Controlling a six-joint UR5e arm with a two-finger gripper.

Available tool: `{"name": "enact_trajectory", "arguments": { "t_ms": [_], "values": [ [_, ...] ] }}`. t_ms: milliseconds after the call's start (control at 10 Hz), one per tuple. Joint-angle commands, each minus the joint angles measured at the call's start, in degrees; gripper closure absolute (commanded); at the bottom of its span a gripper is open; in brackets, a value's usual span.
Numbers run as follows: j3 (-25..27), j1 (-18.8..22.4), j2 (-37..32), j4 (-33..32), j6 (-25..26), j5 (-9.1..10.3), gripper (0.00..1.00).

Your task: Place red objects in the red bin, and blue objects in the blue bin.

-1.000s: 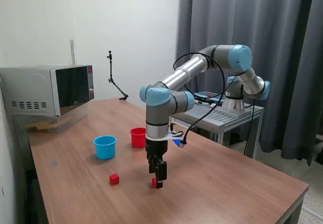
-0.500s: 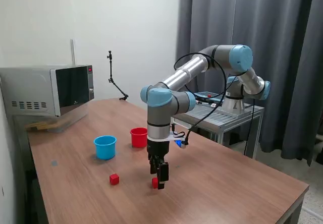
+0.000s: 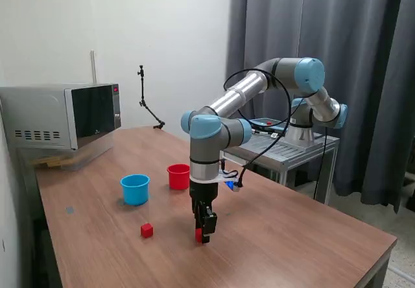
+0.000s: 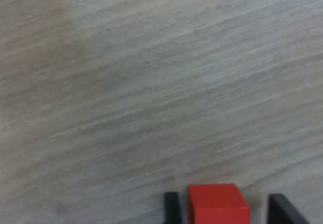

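**Operator:** Gripper status?

**Observer:** Your gripper [image 3: 202, 235] points straight down at the table [image 3: 292, 236], low over a red cube [image 4: 218, 205]. In the wrist view the cube sits between the two fingers [image 4: 172, 207], close to one, with a gap to the other, so the jaws stand apart, not clamped.

**Operator:** And the rest?

**Observer:** You have a second red cube [image 3: 147, 230] well apart toward the exterior view's left. Beyond it stand the blue cup [image 3: 135, 189] and red cup [image 3: 177, 176], near each other.
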Motion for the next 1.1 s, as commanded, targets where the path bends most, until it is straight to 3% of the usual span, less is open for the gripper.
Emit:
{"name": "enact_trajectory", "arguments": {
  "t_ms": [0, 1000],
  "values": [
    [0.08, 0.00, 0.02, 0.04, -0.72, 0.00, 1.00],
    [-2.91, -1.05, -4.19, 3.20, -0.29, -0.27, 1.00]
  ]
}}
